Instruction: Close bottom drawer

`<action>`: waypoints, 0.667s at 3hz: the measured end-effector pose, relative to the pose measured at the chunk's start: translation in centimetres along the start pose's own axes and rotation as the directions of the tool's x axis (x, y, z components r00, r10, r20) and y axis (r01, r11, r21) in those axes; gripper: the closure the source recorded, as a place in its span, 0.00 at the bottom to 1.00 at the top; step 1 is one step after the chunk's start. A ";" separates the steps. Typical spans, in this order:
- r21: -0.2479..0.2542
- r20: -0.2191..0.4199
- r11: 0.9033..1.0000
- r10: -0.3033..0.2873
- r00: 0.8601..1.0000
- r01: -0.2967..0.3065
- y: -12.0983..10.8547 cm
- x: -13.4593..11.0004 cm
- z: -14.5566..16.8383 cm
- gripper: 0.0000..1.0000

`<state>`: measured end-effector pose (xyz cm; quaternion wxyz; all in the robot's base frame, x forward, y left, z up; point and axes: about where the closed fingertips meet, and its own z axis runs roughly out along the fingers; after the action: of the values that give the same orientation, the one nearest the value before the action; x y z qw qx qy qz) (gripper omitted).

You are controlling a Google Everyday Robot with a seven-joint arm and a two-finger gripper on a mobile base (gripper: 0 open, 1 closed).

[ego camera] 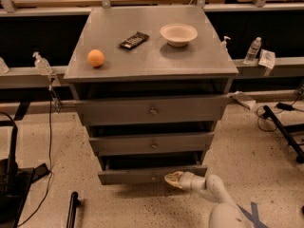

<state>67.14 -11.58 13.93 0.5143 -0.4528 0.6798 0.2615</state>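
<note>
The bottom drawer (137,175) is the narrowest grey front of the cabinet's three, with a small round knob at its centre. It stands pulled out a little, with a dark gap above it. My gripper (172,179) sits low near the floor at the end of a white arm, its tip against the right part of the drawer's front, just right of the knob.
The top drawer (152,109) and middle drawer (152,143) also stand slightly out. On the cabinet top lie an orange (96,58), a dark snack bar (134,40) and a white bowl (178,34). Black stands and cables flank the cabinet on the floor.
</note>
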 end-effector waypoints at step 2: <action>0.013 -0.002 1.000 -0.001 1.000 0.001 -1.6 -0.6 0.7 1.00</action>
<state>68.98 -11.48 14.46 0.5167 -0.4502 0.6816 0.2564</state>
